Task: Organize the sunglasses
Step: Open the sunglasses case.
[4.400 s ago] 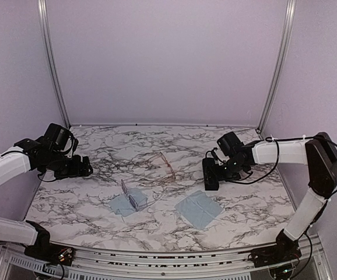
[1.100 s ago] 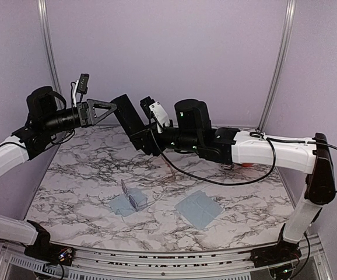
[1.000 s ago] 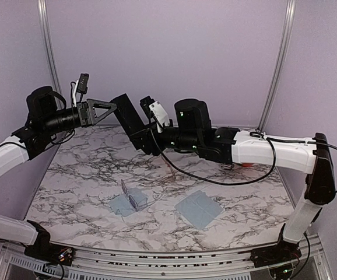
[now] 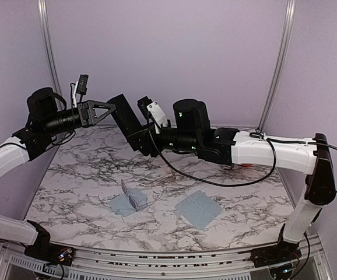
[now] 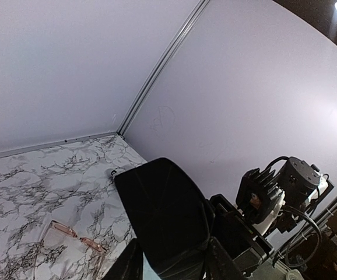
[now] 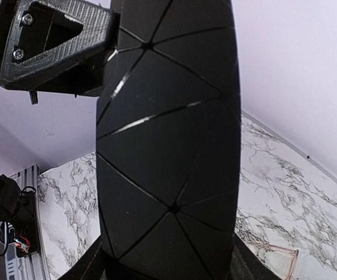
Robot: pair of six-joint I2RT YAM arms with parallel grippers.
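Right wrist: black case (image 6: pixel 168 146) in right pincer (image 6: pixel 168 262) blocks view; left pincer (image 5: pixel 174 265) grip unclear.

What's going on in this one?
Above the marble table, the right gripper holds a black case in mid-air, and the left gripper straddles its upper end; whether it grips yet is unclear. The wire-framed sunglasses and the lilac-framed pair, on a blue cloth, lie on the table untouched.

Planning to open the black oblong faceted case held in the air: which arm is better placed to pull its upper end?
Probably left. The left gripper has its fingers either side of the upper end of the black case; the right gripper clamps the lower end and should hold.
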